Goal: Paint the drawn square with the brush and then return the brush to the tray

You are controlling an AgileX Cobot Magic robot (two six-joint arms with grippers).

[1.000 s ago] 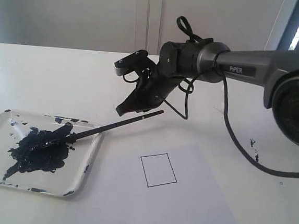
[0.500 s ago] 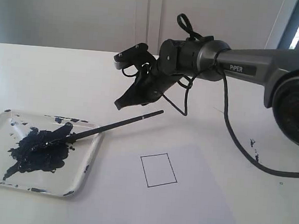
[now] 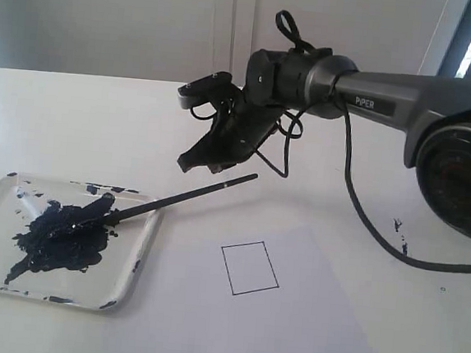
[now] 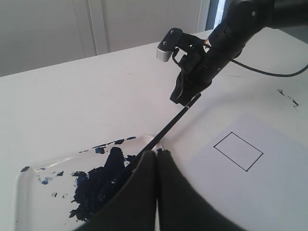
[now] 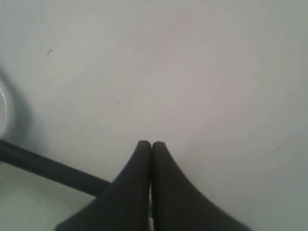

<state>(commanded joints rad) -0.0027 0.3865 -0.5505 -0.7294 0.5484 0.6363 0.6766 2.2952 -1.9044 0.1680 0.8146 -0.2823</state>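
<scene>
The brush lies still, its paint-coated tip in the blue-black blob on the tray and its handle slanting up over the tray's rim. My right gripper hovers shut and empty just above the handle's free end; its wrist view shows the handle beside the closed fingertips. The drawn square is white inside. My left gripper is shut on nothing high up in front of the tray, facing the brush, the square and the right gripper. It is out of the exterior view.
The square is printed on a white paper sheet lying on the white table, right of the tray. The right arm's black cable droops to the table. Small paint specks mark the table at the right.
My right gripper has hardly moved, staying near the brush's handle end. The brush, tray and paper have not moved.
</scene>
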